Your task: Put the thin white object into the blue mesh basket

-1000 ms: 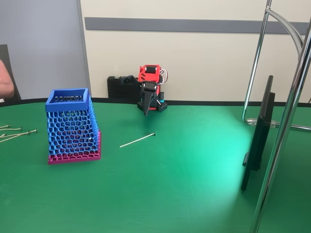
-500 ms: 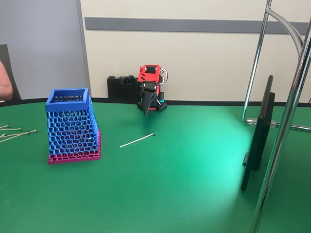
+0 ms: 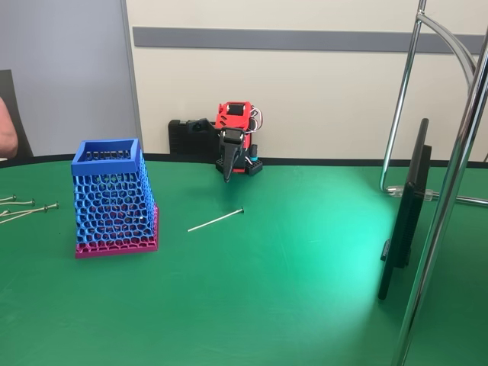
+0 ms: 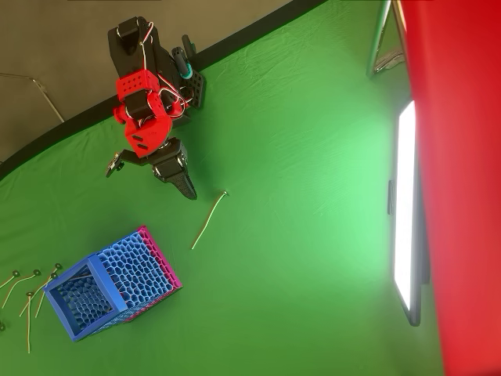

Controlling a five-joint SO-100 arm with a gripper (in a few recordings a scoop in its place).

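**Overhead view: rod lies free, just off the gripper's tip**

Overhead view puts the thin white object (image 4: pixel 209 220) slightly left of centre on the green table (image 4: pixel 313 235), lying flat with nothing touching it. Its long axis runs diagonally, from the small flat head at the upper right down to the plain end at the lower left. The gripper (image 4: pixel 188 190) hangs near the rod's head end, to its upper left and apart from it, with its dark fingers drawn to a narrow point aimed toward the lower right of the frame. The jaws look closed together with nothing between them.

The fixed view agrees: the rod (image 3: pixel 216 219) rests left of centre on the table, head toward the right, while the gripper (image 3: pixel 226 177) points downward above and behind it, clear of the surface.

The blue mesh basket (image 4: pixel 109 283) stands at the lower left of the overhead view, well apart from the rod's plain end, with its open rim facing up. A group of similar rods (image 4: pixel 27 294) lies just beside it at the left edge.

Judging from this, the grasp is not yet made. The jaws will need to part, then close across the rod's width rather than along its length.
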